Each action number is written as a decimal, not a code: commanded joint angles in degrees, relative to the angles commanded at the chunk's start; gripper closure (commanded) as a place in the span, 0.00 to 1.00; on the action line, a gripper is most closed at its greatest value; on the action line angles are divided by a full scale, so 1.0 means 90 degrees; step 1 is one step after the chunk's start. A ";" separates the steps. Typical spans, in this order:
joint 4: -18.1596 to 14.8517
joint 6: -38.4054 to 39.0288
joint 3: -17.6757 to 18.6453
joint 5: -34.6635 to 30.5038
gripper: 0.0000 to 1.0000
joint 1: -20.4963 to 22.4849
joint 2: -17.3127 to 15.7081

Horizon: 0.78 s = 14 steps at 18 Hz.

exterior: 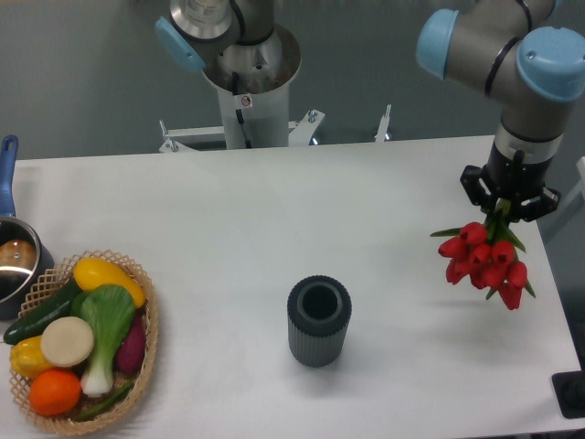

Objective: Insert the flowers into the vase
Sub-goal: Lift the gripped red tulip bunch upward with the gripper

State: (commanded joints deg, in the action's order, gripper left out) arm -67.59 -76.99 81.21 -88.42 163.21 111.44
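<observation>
1. The flowers (484, 265) are held at the right of the desk (274, 210), hanging under the fingers (508, 208), which are closed on what seems to be the stem end.
2. The buds are seen pointing down and slightly toward the camera, so the bunch appears to be carried upside down, stems up into the fingers. The stems themselves are mostly hidden by the fingers and buds.
3. The buds hang clear of the desk; a faint shadow is seen just below them.
4. The vase (319, 321) is stood upright near the front middle of the desk, its round mouth facing up and seemingly empty.
5. The relation that matters: the vase lies well to the left of the fingers in the view and nearer the front edge. A sideways carry across bare desk is called for before any lowering.
6. The long axis of the bunch is roughly vertical, matching the axis of the vase, but the wrong end appears to be lowest. It is judged that the bunch may have to be turned, or entered buds first.
7. A basket (146, 347) of vegetables and a pot (14, 261) are placed at the far left, well apart from the path.
8. The task is judged early: grasp made, transport and insertion not yet done.
</observation>
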 joint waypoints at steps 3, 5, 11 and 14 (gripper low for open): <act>-0.0019 0.0010 -0.0087 0.0058 1.00 0.0000 -0.0010; -0.0019 0.0029 -0.0127 0.0184 1.00 0.0000 -0.0019; 0.0039 0.0117 -0.0361 0.1627 1.00 0.0136 -0.0019; 0.0068 0.0583 -0.0556 0.2633 1.00 0.0176 -0.0019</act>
State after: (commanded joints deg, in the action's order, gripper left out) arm -66.98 -71.75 76.21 -64.72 164.79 111.27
